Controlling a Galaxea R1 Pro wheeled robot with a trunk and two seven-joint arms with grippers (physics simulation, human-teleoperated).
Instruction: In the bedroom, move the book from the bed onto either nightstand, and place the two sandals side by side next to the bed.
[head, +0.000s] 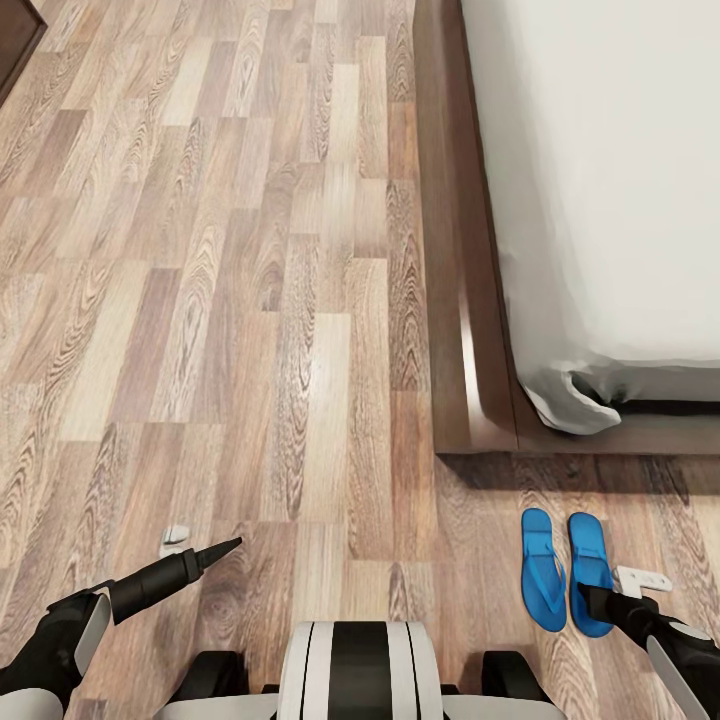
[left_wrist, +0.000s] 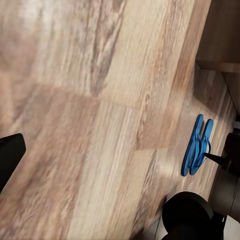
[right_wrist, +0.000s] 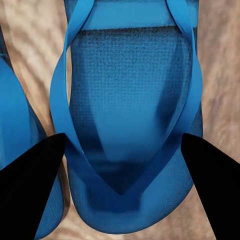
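At five o'clock, the right gripper (right_wrist: 120, 165) stands released, fingers straddling the right sandal (head: 590, 575); the left gripper's (head: 225, 548) state is unreadable.

Two blue sandals (head: 566, 572) flat, side by side, near bed (head: 470, 330) corner

R wrist cam: blue sandal (right_wrist: 131, 115) seen from above at close range, sole textured, thin straps meeting in a V near the rounded end. Right claw (right_wrist: 125, 185) open; its two dark fingers (right_wrist: 30, 185) sit one each side of the sandal, w/ the strap V between them. No contact w/ sandal can be confirmed. Second sandal (right_wrist: 15, 125) just beside the first, partly cut off at frame edge. Wood floor (right_wrist: 220, 60) visible beyond both.
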